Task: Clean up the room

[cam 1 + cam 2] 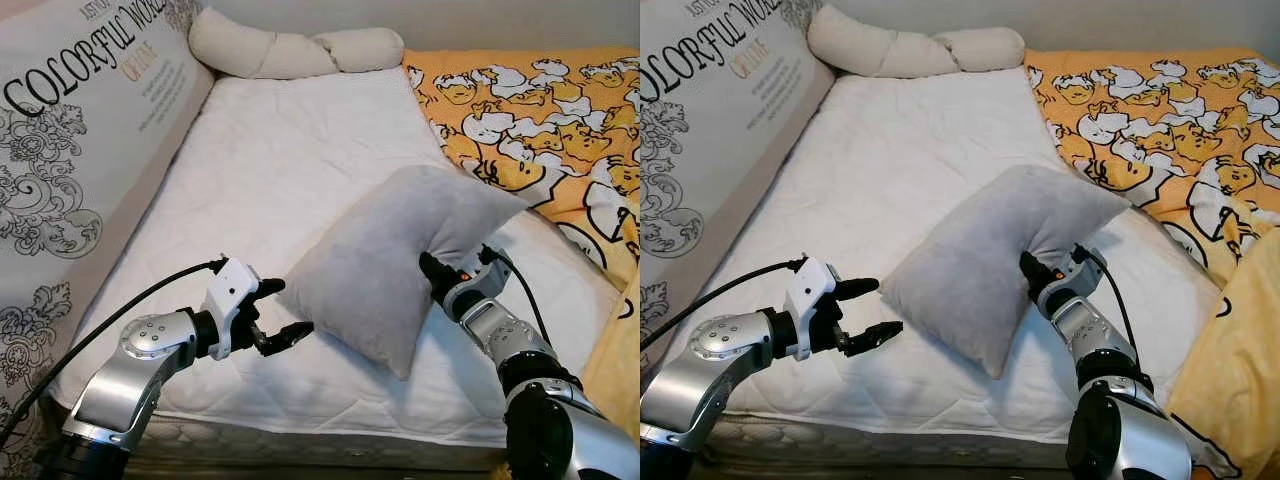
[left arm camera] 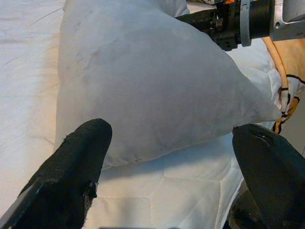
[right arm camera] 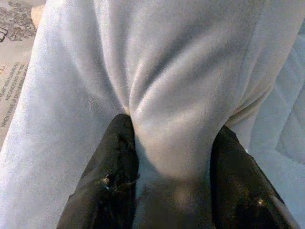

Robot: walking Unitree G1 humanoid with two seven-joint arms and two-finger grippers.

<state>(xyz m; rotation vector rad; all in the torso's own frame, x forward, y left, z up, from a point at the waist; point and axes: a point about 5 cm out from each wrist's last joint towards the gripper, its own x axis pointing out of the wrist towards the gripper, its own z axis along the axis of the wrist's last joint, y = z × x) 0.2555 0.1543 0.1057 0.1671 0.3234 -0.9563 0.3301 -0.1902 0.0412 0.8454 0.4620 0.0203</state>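
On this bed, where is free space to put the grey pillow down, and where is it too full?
Free: the wide white mattress between the printed cushion and the duck blanket, below the beige bolster. Crowded: the near edge, where the right pincer grips the grey pillow and the open left pincer waits beside it.

The right gripper's (image 1: 432,272) fingertips pinch a fold of the grey pillow (image 1: 395,260), and their ends can be seen. The pillow hides the stretch of white mattress (image 1: 270,160) behind it. The printed cushion (image 1: 70,150) at the left is cut off by the picture's edge, its top line of lettering only partly readable. The duck-patterned blanket (image 1: 540,120) runs off the right edge. In the left wrist view, the left gripper's fingers (image 2: 71,176) are cropped.
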